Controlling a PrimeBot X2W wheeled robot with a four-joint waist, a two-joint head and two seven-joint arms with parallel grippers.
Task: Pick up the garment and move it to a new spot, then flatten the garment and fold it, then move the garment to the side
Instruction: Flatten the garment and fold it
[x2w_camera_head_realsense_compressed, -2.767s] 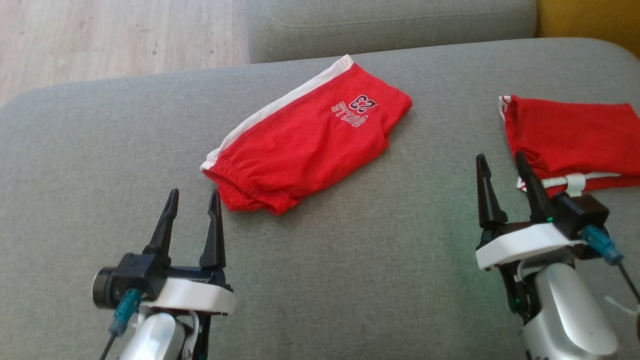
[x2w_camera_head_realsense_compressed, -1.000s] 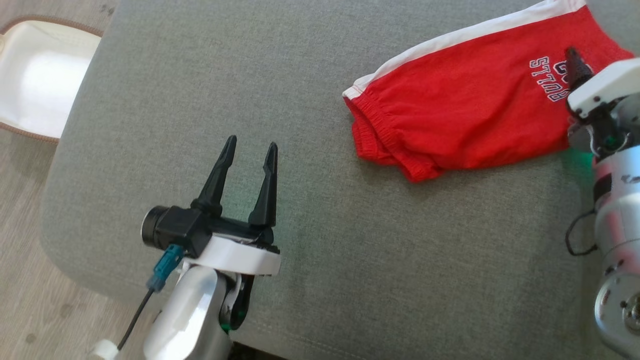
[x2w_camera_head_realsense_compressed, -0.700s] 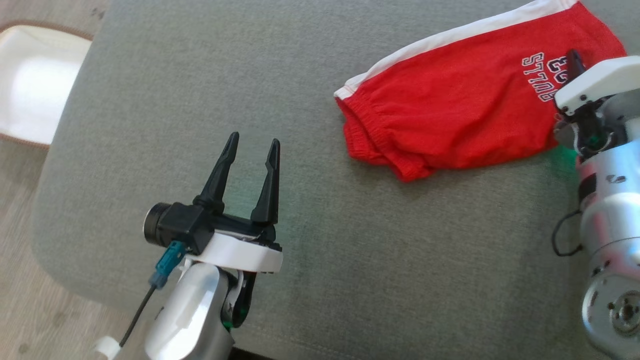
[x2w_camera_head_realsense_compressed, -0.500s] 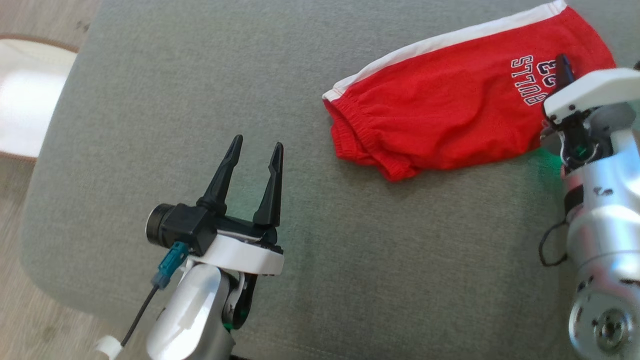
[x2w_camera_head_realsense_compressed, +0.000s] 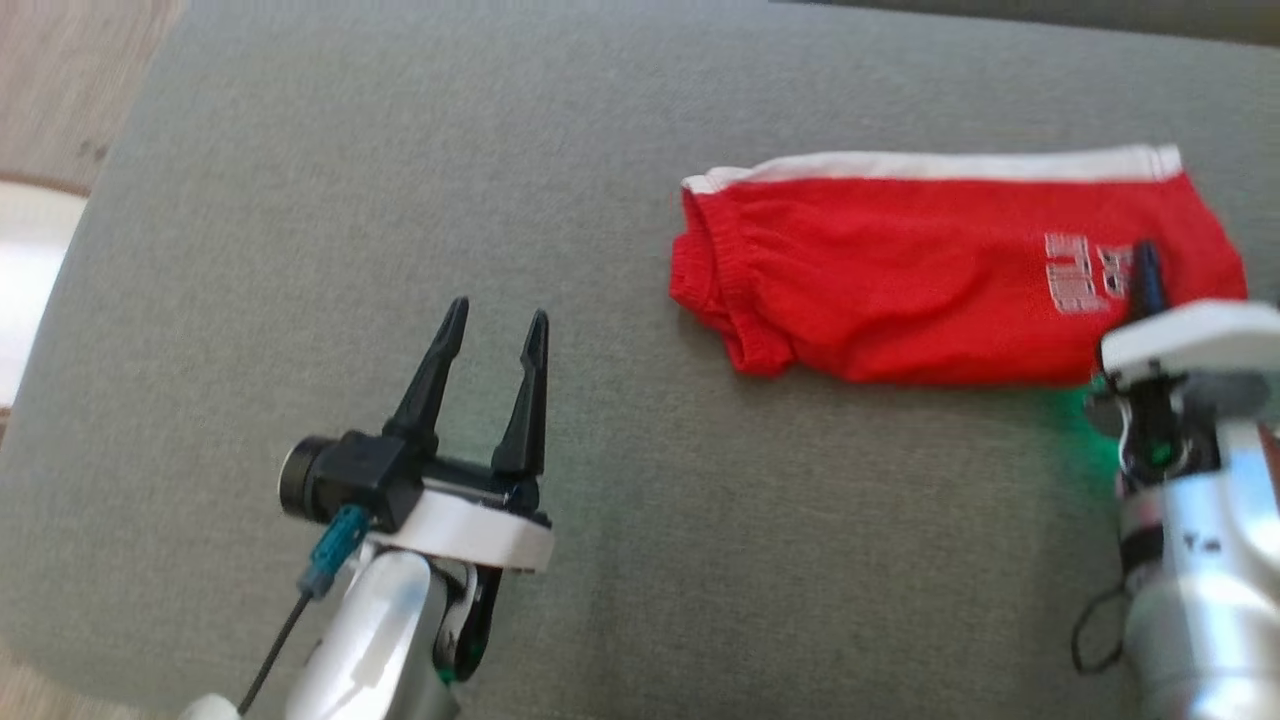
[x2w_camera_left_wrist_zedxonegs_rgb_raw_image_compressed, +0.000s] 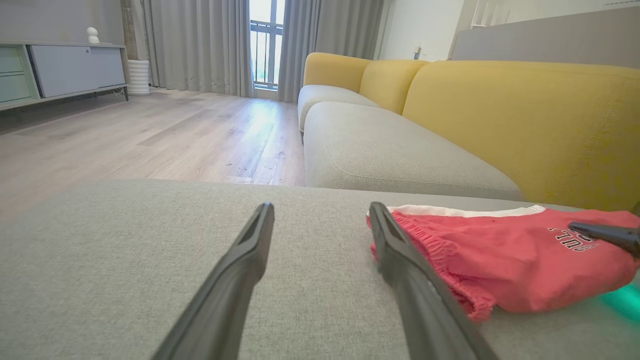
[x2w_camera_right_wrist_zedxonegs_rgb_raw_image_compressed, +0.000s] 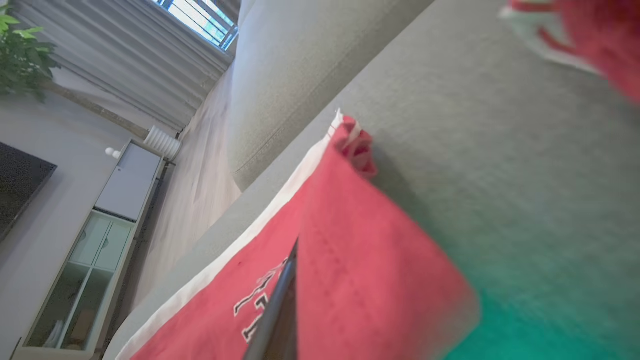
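Item: red shorts (x2w_camera_head_realsense_compressed: 900, 270), lying flat on the grey cushion (x2w_camera_head_realsense_compressed: 400, 150), waistband end toward the left gripper (x2w_camera_head_realsense_compressed: 497, 322). Probably light, soft and limp, so they should sag when lifted; best held at a hem or corner. Grips: the right gripper (x2w_camera_head_realsense_compressed: 1145, 268) has its jaws pressed together, pinching cloth by the lettering; the left jaws are spread and empty, near the waistband but apart from it.

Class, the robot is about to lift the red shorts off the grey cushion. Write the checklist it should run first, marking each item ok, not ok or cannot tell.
1. Grip: right end effector shut on the red shorts at their printed end: ok.
2. Layers: both pinched: cannot tell.
3. Other arm: left end effector open, apart from the shorts: ok.
4. New spot: bare grey cushion to the left: ok.
5. Flatness: not ok, waistband end bunched.
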